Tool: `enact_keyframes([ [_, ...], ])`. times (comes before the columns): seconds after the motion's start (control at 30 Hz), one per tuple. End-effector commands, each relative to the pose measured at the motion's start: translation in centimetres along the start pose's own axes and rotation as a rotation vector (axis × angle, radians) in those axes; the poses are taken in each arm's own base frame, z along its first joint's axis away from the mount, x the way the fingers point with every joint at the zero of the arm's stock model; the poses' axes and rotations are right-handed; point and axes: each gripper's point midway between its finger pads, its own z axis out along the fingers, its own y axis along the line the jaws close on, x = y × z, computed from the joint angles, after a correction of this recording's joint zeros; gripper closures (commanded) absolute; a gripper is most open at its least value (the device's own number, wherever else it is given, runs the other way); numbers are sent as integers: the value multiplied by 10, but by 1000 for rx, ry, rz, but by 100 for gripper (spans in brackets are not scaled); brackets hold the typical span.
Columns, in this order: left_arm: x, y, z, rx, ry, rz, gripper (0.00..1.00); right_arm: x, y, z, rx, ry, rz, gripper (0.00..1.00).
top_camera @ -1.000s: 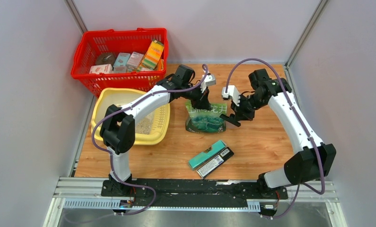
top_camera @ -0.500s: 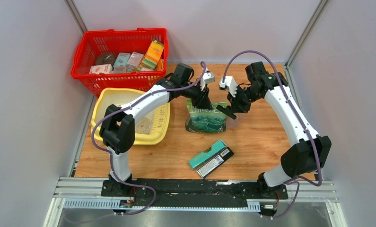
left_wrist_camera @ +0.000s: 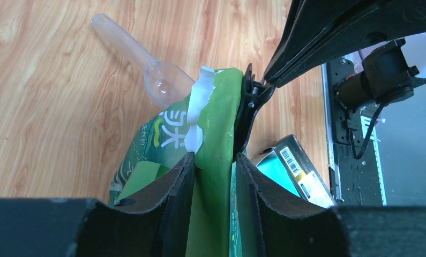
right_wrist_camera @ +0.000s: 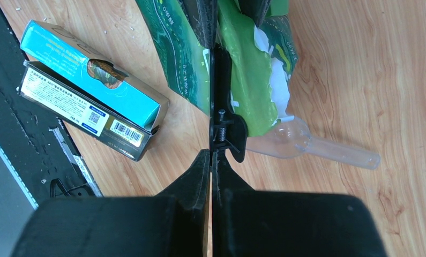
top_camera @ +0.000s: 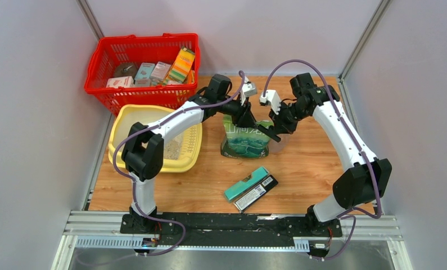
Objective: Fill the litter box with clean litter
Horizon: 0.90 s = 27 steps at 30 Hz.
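Litter box, the large pale-yellow rectangular plastic tray (top_camera: 120, 121), sits at the left of the wooden tabletop (top_camera: 311, 174), well apart from the work. It holds only a thin patch of beige granular clean litter (top_camera: 171, 149). The green printed plastic bag (left_wrist_camera: 221, 107) stands upright, its torn mouth held by a black spring clip (right_wrist_camera: 229, 134). The right pincer (right_wrist_camera: 210, 155) is closed tight with its tips on that clip. The left pincer (left_wrist_camera: 213, 160) stands part-open astride the bag's top edge, not visibly pinching it. Putting the clip on looks like the step in hand. The bag wants steadying firmly while the clip is slid on along the edge, lest it topple. A red mesh plastic basket (top_camera: 97, 73) behind the tray holds assorted cartons.
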Motion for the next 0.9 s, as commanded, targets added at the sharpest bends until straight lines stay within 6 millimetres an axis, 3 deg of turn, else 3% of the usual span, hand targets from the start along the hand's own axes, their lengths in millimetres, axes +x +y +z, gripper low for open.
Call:
enact_keyframes([
  [0.0, -15, -16, 12, 73, -42, 60, 58, -24, -13, -8, 67, -77, -35, 100],
  [0.17, -15, -23, 11, 110, -38, 52, 58, -27, -16, -9, 83, -85, -34, 100],
  [0.47, -13, -17, -3, 133, -66, -56, 58, -27, -18, -12, 105, -86, -36, 100],
  [0.87, -8, -18, 11, 177, -40, -48, 57, -36, -21, -15, 122, -109, -28, 100],
])
